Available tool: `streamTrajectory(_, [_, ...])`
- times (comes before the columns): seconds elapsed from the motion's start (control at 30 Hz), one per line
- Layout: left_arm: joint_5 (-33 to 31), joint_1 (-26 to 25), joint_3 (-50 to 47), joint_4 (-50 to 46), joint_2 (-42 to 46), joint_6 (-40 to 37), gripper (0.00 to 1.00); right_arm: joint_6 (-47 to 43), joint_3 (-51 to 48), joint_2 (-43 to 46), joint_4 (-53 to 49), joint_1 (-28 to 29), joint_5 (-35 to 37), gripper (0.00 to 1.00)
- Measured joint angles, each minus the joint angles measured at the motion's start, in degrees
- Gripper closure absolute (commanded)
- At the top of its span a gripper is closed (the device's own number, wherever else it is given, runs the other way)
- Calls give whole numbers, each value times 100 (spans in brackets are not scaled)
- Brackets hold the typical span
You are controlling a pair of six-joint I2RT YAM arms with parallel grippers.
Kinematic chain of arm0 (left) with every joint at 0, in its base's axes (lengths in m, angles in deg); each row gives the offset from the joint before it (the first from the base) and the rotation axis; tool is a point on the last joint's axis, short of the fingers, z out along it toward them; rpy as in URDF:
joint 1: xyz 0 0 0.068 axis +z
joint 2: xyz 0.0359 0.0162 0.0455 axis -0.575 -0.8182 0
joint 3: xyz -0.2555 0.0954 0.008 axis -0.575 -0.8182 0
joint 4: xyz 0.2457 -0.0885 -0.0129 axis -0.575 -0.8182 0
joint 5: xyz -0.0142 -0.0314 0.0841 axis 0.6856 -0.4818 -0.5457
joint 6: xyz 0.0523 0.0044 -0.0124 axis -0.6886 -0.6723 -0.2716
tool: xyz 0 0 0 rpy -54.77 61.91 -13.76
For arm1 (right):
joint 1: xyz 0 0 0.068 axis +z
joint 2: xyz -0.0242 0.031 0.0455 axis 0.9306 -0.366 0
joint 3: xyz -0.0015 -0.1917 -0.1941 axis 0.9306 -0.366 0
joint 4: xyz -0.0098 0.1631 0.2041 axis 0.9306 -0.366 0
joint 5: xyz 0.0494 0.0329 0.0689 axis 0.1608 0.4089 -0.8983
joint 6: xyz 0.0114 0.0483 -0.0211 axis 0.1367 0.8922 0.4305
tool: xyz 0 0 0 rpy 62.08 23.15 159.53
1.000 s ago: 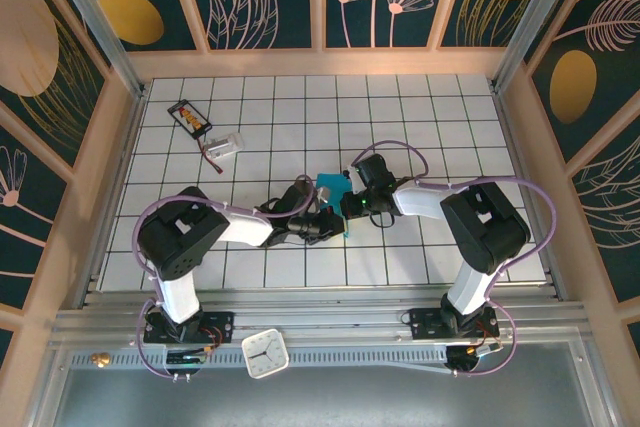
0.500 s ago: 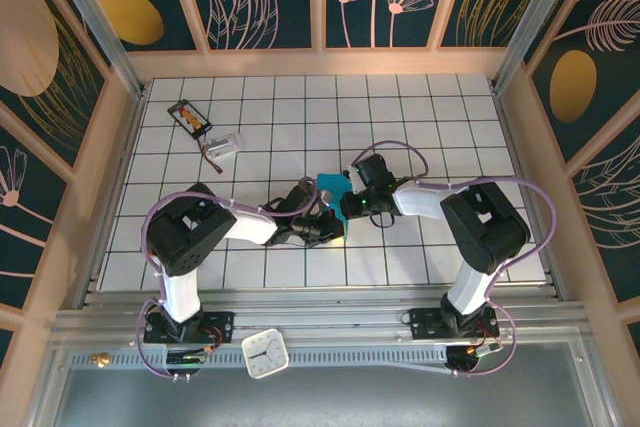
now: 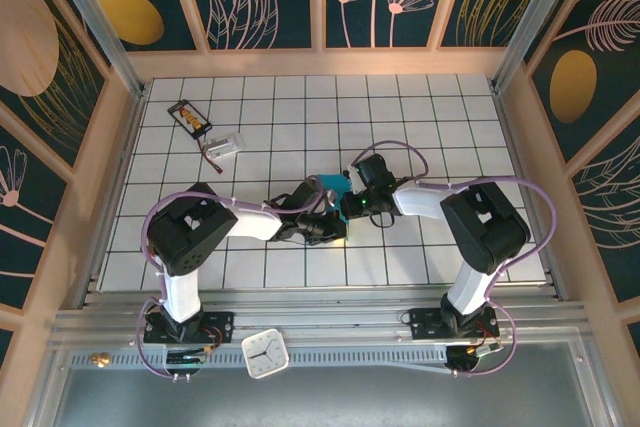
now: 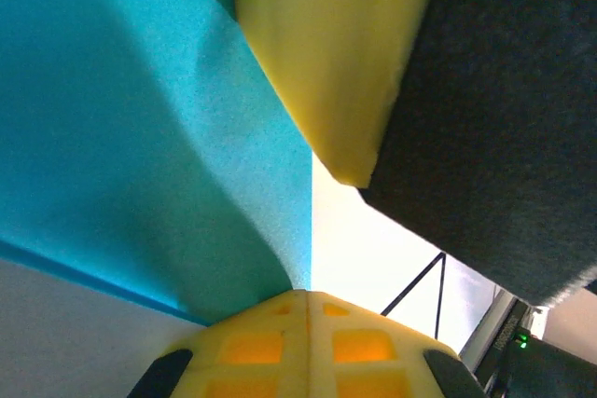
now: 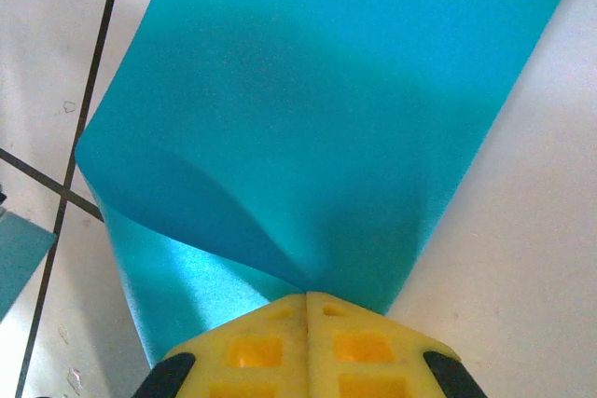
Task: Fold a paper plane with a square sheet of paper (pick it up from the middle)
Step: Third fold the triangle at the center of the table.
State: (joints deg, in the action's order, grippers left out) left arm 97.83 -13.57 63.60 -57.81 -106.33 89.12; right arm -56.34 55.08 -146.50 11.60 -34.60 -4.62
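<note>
Only an early fold seems made, no dart shape yet: the square sheet of paper [image 5: 317,118], curled, sits mid-desk [image 3: 420,117], with the left gripper [image 4: 306,295] and right gripper [image 5: 306,297] jaws each pinching it.

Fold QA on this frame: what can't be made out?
Top view: left arm and right arm cover most of the teal paper; fold stage unreadable.
Left wrist view: paper cut off by frame edges; a yellow pad blocks upper right.
Right wrist view: paper's far end cut off at top edge.
</note>
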Motion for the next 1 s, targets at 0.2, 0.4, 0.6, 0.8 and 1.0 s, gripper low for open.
streamTrajectory(0.2, [-15, -83, 70, -122, -2, -175, 100, 2, 0, 0, 0, 0, 0, 100])
streamTrajectory(0.4, [234, -295, 90, -129, -42, -212, 100, 2, -4, -2, 7, 0, 4, 100])
streamTrajectory(0.6, [439, -396, -35, -151, 42, -208, 100, 2, -4, -4, 13, -9, -2, 100])
streamTrajectory(0.8, [520, -42, -527, -103, 793, -105, 100, 2, -4, -4, 15, -11, 0, 100])
streamTrajectory(1.0, [490, 811, -533, 116, 1102, 15, 100, 2, -4, -4, 17, -11, -2, 100])
